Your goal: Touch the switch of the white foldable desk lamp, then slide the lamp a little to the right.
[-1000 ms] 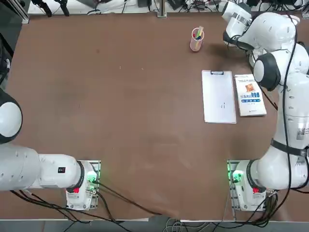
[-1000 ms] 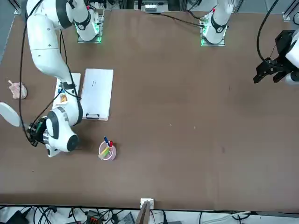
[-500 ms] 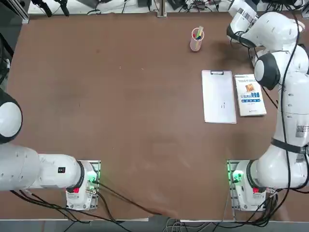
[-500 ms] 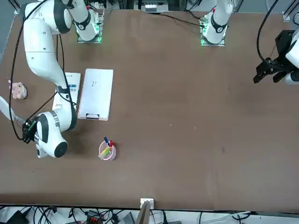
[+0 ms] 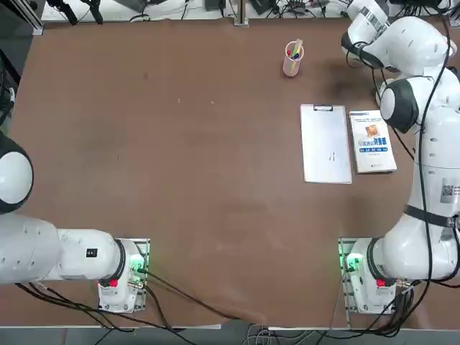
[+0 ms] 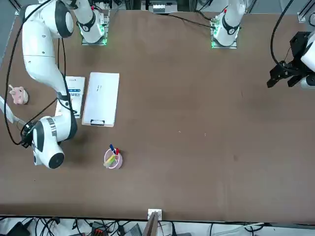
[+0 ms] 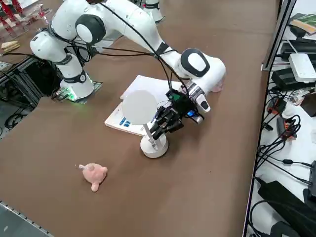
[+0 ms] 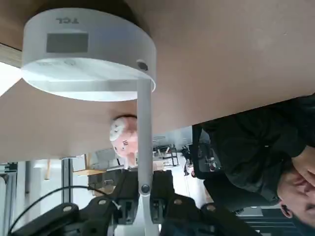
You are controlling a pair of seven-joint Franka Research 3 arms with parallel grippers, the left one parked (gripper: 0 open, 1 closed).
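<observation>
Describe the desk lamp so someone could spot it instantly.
Start at the brown table, on the robot's right edge, where the right gripper hangs shut. It holds the white foldable desk lamp: disc base, thin arm, round head. The pink toy nearby is soft and lumpy.

1. Even overhead light is falling on the brown table (image 5: 180, 144), casting soft, faint shadows.
2. Daylight is glaring beyond the table's edge in the wrist view, whitening the background.

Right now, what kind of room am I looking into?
Likely a robotics lab: white robot arms bolted to a big brown table, cables and electronics heaped along its edge, and a desk lamp set out for practice.
</observation>
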